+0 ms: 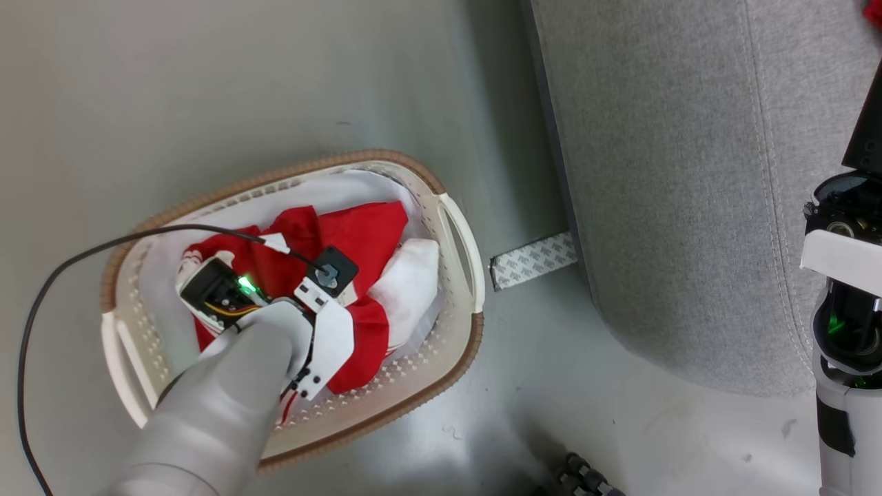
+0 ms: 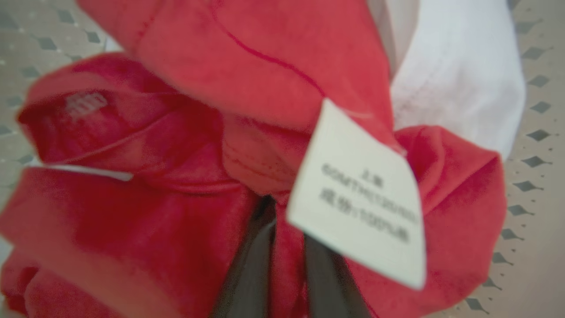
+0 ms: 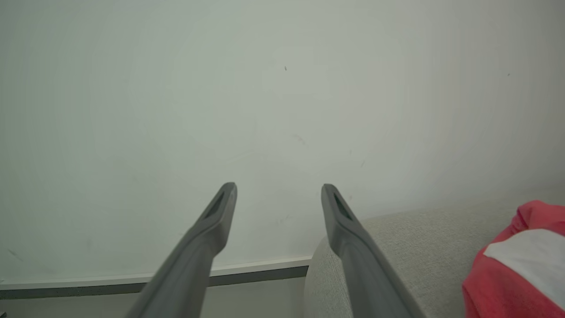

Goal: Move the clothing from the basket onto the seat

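The cream basket (image 1: 275,176) stands on the floor at lower left, holding the red clothing (image 1: 358,231) over a pale lining (image 1: 410,275). My left arm reaches down into it. In the left wrist view my left gripper (image 2: 287,225) is shut on a fold of the red clothing (image 2: 145,212), beside a white label (image 2: 357,198). The grey seat (image 1: 675,193) rises at the right. My right gripper (image 3: 278,194) hangs open and empty before a wall, above the seat (image 3: 419,247), where another red garment (image 3: 499,282) with white trim lies.
A black cable (image 1: 69,272) loops from the left wrist over the basket rim to the floor. A patterned strip (image 1: 534,260) lies on the floor between basket and seat. My right arm (image 1: 844,289) stands at the far right edge. A dark ribbed object (image 1: 586,475) sits at the bottom.
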Tool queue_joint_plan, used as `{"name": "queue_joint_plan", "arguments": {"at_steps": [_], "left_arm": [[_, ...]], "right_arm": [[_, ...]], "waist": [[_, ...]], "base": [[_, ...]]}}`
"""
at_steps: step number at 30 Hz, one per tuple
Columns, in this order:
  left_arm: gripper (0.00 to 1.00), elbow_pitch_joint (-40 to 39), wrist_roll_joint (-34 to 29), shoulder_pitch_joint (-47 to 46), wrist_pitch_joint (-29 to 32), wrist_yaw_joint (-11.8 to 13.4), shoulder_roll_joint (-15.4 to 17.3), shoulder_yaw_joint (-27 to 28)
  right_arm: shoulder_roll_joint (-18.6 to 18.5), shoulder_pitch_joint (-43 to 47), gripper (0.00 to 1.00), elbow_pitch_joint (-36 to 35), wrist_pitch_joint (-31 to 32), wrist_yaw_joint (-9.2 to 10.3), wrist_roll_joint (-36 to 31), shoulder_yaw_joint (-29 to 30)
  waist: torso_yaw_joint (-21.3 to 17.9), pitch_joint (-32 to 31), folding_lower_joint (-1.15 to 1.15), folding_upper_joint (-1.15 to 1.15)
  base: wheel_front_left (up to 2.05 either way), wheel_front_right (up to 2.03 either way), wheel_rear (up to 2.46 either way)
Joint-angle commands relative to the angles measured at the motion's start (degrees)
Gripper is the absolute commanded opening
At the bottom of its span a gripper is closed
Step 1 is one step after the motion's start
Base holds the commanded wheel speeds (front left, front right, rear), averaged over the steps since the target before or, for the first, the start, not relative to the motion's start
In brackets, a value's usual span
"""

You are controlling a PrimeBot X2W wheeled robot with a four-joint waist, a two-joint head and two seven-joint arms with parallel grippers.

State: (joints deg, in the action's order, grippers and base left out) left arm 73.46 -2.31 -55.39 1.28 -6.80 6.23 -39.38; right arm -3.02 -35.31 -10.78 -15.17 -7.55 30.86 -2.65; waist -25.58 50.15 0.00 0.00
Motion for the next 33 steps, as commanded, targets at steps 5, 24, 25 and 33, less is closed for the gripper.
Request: {"name": "queue_joint_plan", "arguments": {"at_steps": [5, 24, 25, 33], "left_arm": [[0.0, 0.09, 2.45, 1.17, -4.3, -0.08, -1.07, 0.96], [0.0, -17.57, 23.15, 17.02, -13.64, -0.68, -3.25, -9.74], [0.0, -18.47, 24.26, 17.29, -13.94, -0.68, -3.24, -10.34], [0.0, -24.94, 31.16, 18.67, -15.63, 0.02, -3.25, -12.7]], "right_arm": [[0.17, 0.22, 1.0, 1.23, 0.05, 0.13, -1.69, 0.43], [-7.11, 10.4, 1.0, 7.81, 0.05, 0.13, -1.33, -0.81], [-7.52, 11.21, 1.0, 8.25, 0.05, 0.13, -1.13, -0.73], [-8.88, 17.44, 1.0, 10.25, 0.05, 0.13, 0.63, -1.55]], "waist": [[1.73, -3.69, 0.0, 0.0], [12.42, -31.54, 0.0, 0.0], [13.02, -33.0, 0.0, 0.0], [16.77, -42.59, 0.0, 0.0]], "base": [[0.0, 0.0, 0.0], [0.0, 0.0, 0.0], [0.0, 0.0, 0.0], [0.0, 0.0, 0.0]]}}
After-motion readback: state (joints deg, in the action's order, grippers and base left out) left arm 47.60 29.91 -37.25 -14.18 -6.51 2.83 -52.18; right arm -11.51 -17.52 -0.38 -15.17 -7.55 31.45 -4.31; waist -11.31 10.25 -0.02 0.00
